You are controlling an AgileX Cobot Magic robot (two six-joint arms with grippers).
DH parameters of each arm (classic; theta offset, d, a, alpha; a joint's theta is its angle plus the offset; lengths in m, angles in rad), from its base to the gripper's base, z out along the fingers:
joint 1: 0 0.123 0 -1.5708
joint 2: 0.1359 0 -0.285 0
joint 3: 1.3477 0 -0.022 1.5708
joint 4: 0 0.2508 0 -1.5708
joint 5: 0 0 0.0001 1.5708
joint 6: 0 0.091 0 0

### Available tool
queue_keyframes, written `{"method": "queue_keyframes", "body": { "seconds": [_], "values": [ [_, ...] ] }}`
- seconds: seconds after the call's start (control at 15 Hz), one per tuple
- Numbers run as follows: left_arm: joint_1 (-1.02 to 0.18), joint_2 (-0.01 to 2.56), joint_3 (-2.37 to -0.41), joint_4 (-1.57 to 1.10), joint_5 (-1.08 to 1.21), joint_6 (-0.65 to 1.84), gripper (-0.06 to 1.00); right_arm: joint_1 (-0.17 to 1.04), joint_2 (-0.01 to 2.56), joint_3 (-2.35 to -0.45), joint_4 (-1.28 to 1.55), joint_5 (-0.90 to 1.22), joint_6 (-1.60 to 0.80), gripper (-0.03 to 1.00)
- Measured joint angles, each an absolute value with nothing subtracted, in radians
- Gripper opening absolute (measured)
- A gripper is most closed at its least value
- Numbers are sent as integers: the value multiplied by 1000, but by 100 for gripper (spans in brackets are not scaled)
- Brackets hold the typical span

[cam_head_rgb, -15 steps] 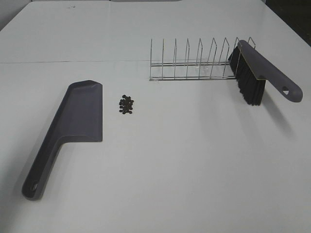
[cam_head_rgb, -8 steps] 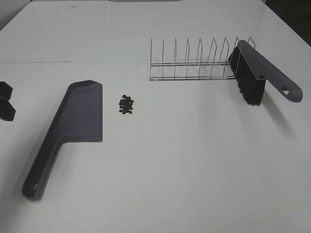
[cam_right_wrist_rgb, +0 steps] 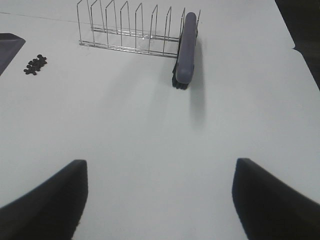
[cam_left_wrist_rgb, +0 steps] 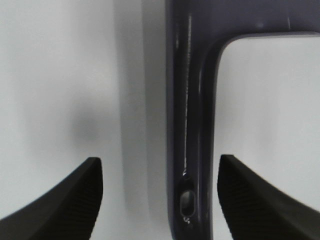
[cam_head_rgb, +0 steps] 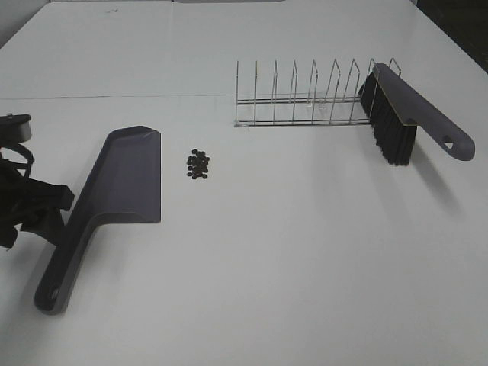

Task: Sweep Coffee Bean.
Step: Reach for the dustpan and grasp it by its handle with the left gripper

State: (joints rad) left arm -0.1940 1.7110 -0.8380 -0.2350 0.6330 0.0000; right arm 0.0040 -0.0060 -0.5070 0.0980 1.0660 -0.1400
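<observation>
Sweeping not yet begun: coffee beans (cam_head_rgb: 199,164) sit heaped on the bench (cam_head_rgb: 290,252) beside the dustpan (cam_head_rgb: 122,183), its handle between the left gripper (cam_left_wrist_rgb: 159,165)'s spread jaws. The brush (cam_head_rgb: 408,114) lies untouched, and the right gripper (cam_right_wrist_rgb: 160,162) gapes empty.

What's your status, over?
Left gripper open over dustpan handle. Right gripper open, empty. Coffee beans piled beside dustpan, unswept. Brush on rack; path unobstructed.
</observation>
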Motion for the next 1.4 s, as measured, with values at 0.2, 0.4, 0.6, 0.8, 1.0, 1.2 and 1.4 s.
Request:
{"method": "queue_keyframes", "body": {
  "seconds": [0.2, 0.4, 0.6, 0.8, 1.0, 1.2, 1.4],
  "values": [
    [-244, 1731, -840, -236, 606, -40, 61, 4, -6, -507, 98, 1066, -140, 67],
    [-254, 1767, -840, -236, 596, -60, 61, 4, -6, -507, 98, 1066, -140, 67],
    [-254, 1830, -884, -236, 595, -62, 61, 4, -6, -507, 98, 1066, -140, 67],
    [-254, 1855, -918, -236, 595, -65, 61, 4, -6, -507, 98, 1066, -140, 67],
    [-254, 1886, -922, -236, 590, -65, 61, 4, -6, -507, 98, 1066, -140, 67],
    [-254, 1934, -928, -235, 571, -66, 61, 4, -6, -507, 98, 1066, -140, 67],
    [-254, 1952, -938, -234, 565, -67, 59, 4, -6, -507, 98, 1066, -140, 67]
  ]
}}
